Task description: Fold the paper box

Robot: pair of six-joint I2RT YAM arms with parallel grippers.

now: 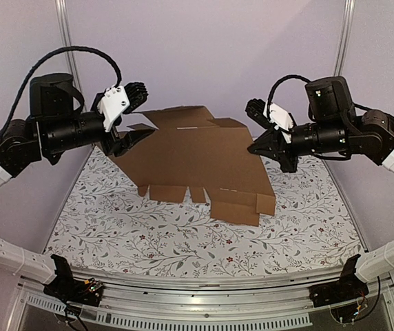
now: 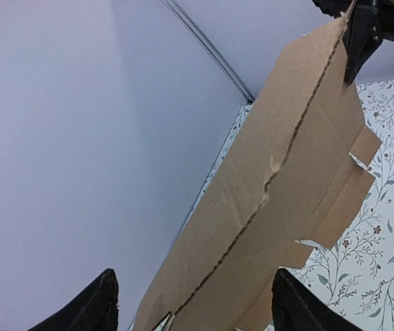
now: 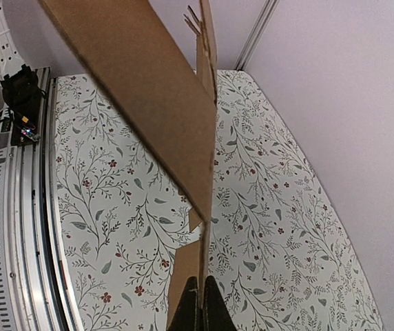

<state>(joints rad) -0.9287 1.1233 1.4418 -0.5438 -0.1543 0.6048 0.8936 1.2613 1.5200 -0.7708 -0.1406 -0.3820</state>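
Top external view: the left gripper (image 1: 132, 141) stands wide, its fingers (image 2: 95, 304) either side of the sheet's left edge without clamping it. The right gripper (image 1: 267, 147) is pinched tight on the right edge. The paper box (image 1: 197, 158) is a flat brown die-cut sheet with flaps and slots, held tilted above the flowered table (image 1: 114, 221). Its long axis runs left to right between the arms, with its flaps hanging on the near side.

No writing, label, brand or number is legible, neither on the plain brown die-cut cardboard sheet (image 1: 204, 160) nor on the floral-patterned table cover (image 1: 149, 234).
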